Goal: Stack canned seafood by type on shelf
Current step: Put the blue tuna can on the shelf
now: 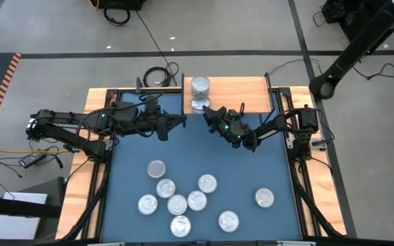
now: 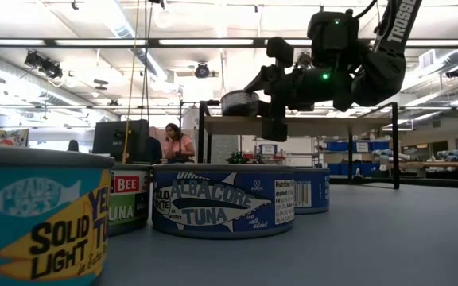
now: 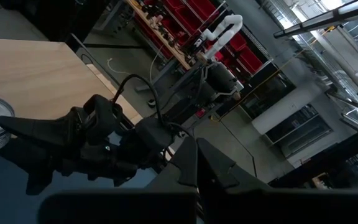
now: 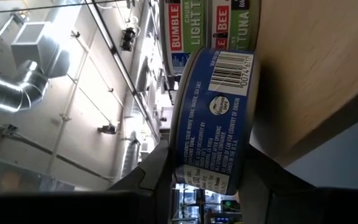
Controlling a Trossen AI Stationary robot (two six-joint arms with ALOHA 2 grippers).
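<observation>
The shelf (image 1: 234,93), a light-wood board on black legs, stands at the table's far edge. A stack of green-labelled tuna cans (image 1: 200,85) stands on it. Just in front of the stack, at the board's near edge, is a blue-labelled can (image 4: 216,118), and my right gripper (image 1: 208,109) is shut on it. My left gripper (image 1: 182,121) is shut on nothing and hovers level above the table, left of the held can. Several more cans (image 1: 183,198) with silver lids rest flat on the blue table near its front. My right gripper pinches the blue can across its height, one finger (image 4: 154,177) on the lid and the other (image 4: 266,183) under the bottom. The fingers come level, slanting in from the table's near right. The can stays upright, its bottom (image 4: 257,93) against the shelf's near edge.
One can (image 1: 264,197) lies apart at the front right. In the low view, tuna cans (image 2: 221,202) crowd the foreground. Black frame rails (image 1: 289,130) run along both table sides. A person (image 2: 177,143) sits in the room far behind.
</observation>
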